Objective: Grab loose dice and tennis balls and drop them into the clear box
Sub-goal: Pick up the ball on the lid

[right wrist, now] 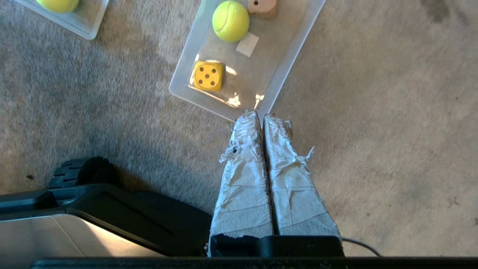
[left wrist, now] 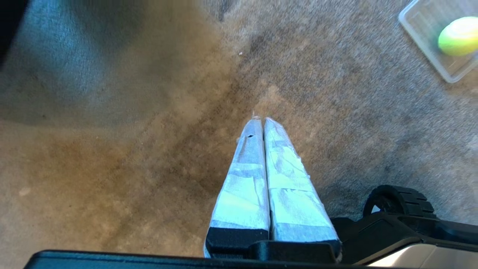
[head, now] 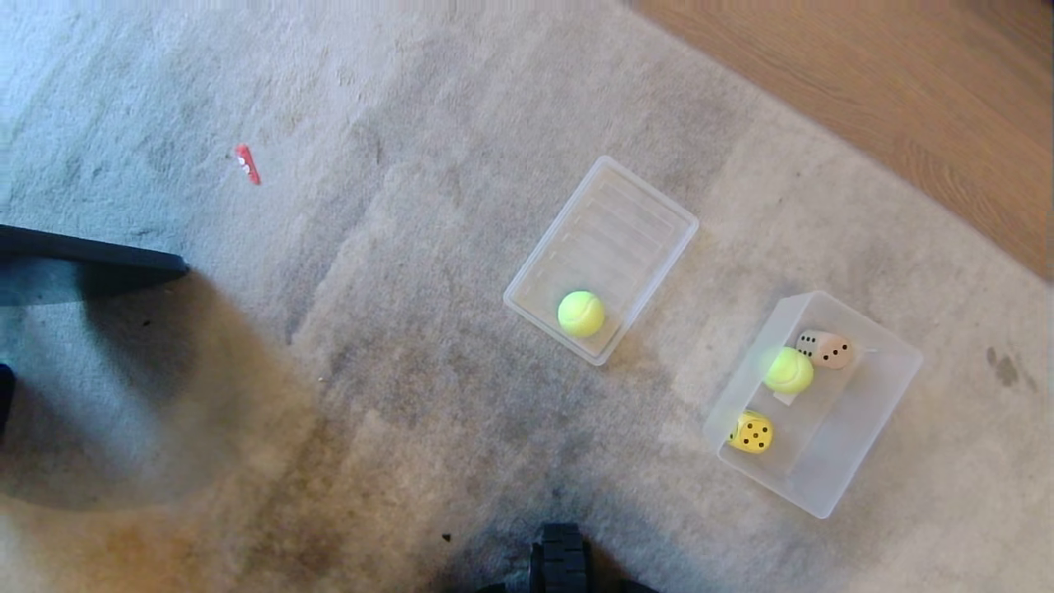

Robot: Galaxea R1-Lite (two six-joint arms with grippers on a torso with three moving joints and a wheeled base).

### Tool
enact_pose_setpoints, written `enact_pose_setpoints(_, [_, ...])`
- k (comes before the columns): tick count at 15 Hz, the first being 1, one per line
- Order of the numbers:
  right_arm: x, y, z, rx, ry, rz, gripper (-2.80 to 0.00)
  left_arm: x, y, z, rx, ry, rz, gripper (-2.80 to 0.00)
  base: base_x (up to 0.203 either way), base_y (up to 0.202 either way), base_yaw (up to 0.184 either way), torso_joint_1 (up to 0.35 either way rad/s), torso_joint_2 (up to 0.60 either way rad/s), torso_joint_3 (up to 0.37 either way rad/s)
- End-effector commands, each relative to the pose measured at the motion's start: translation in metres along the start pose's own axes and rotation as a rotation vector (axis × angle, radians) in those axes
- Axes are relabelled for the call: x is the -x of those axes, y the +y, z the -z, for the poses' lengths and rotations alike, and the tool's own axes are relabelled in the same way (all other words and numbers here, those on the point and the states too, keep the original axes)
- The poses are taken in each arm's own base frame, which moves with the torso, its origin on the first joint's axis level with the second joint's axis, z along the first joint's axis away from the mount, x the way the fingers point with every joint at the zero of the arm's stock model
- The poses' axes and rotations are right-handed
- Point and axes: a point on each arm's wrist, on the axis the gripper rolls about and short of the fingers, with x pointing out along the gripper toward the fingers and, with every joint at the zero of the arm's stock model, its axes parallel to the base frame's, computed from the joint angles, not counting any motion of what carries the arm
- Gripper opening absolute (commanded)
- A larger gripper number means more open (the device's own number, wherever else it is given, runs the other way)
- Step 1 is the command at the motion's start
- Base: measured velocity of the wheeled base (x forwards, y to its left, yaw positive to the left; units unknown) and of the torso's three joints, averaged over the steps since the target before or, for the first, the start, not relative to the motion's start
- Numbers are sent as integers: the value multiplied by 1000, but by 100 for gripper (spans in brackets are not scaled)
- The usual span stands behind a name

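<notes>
The clear box (head: 881, 387) (right wrist: 287, 59) stands on the carpet at the right. Inside it lie a yellow die (head: 751, 432) (right wrist: 208, 76), a tan die (head: 826, 349) (right wrist: 262, 7) and a tennis ball (head: 788, 370) (right wrist: 230, 21). A second tennis ball (head: 581, 313) (left wrist: 459, 36) (right wrist: 58, 4) rests in the flat ridged clear tray (head: 613, 222) beside the box. My right gripper (right wrist: 260, 115) is shut and empty, hanging above the carpet just short of the box's near wall. Over bare carpet to the left of the tray, my left gripper (left wrist: 260, 120) is shut and empty too.
A small red scrap (head: 247, 164) lies on the carpet at the far left. A dark furniture edge (head: 90, 259) reaches in from the left. Wooden floor (head: 906, 91) begins beyond the carpet at the back right. My base wheel (head: 563, 560) shows at the bottom.
</notes>
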Motion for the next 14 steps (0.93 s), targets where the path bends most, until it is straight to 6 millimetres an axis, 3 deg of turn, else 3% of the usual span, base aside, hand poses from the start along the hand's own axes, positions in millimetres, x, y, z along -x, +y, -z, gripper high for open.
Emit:
enact_pose_setpoints(1, [0,0,0,-1,2,1,-280,0,0,0,1,-1,-2,-280,0,0,0,0,2,203])
enact_pose_setpoints(14, [0,0,0,9,4,1,-280,0,0,0,-48,2,10,-280,0,0,0,3,2,201])
